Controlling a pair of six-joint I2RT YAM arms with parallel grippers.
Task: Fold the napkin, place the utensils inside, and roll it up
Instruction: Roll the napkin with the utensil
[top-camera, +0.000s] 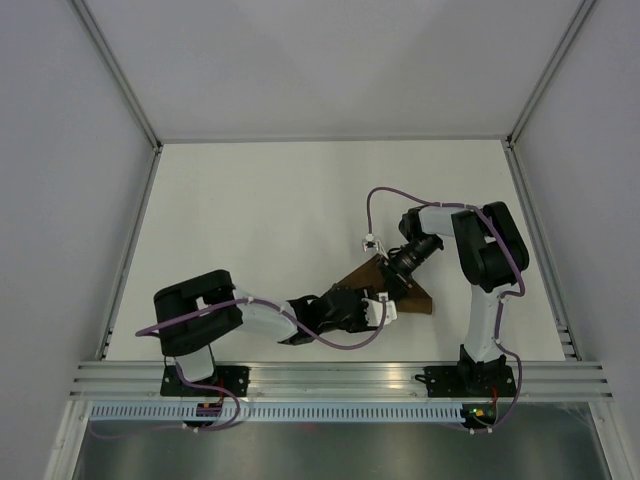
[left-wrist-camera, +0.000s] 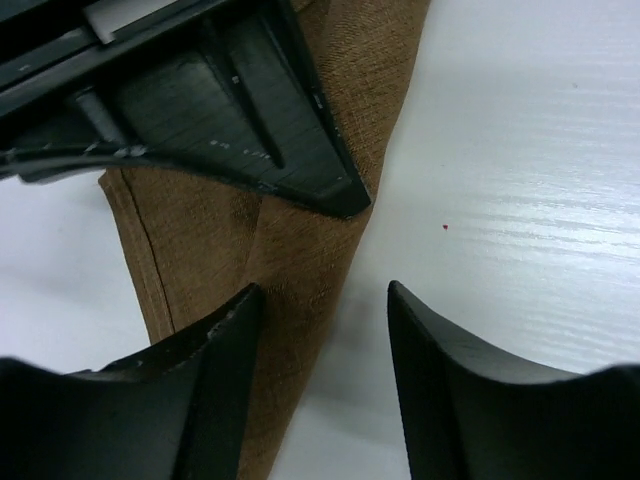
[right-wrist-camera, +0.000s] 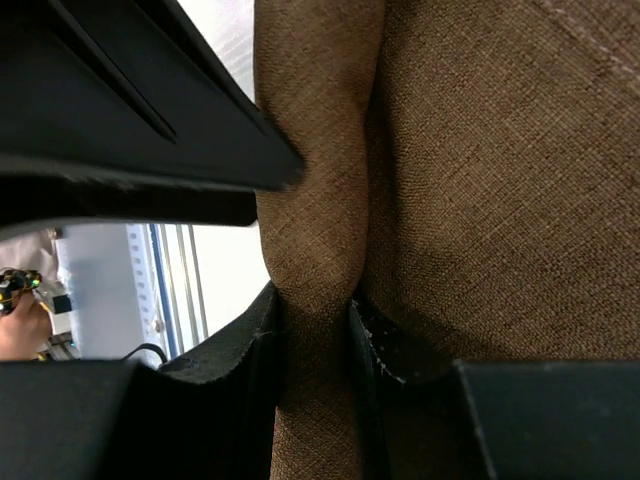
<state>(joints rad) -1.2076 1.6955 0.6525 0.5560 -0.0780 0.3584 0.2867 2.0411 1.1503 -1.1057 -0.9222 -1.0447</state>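
The napkin (top-camera: 416, 298) is a brown cloth bunched into a small wedge near the table's front middle. It also shows in the left wrist view (left-wrist-camera: 300, 250) and the right wrist view (right-wrist-camera: 480, 180). My right gripper (top-camera: 387, 283) is shut on a rolled fold of it (right-wrist-camera: 312, 297). My left gripper (top-camera: 384, 311) is open (left-wrist-camera: 323, 290). One of its fingers rests on the cloth and the other is over bare table, straddling the roll's edge. The right gripper's finger (left-wrist-camera: 250, 110) sits just beyond it. The knife is hidden.
A white table (top-camera: 250, 220) lies inside grey enclosure walls. An aluminium rail (top-camera: 340, 375) runs along the near edge by the arm bases. A purple cable (top-camera: 385, 192) loops above the right wrist.
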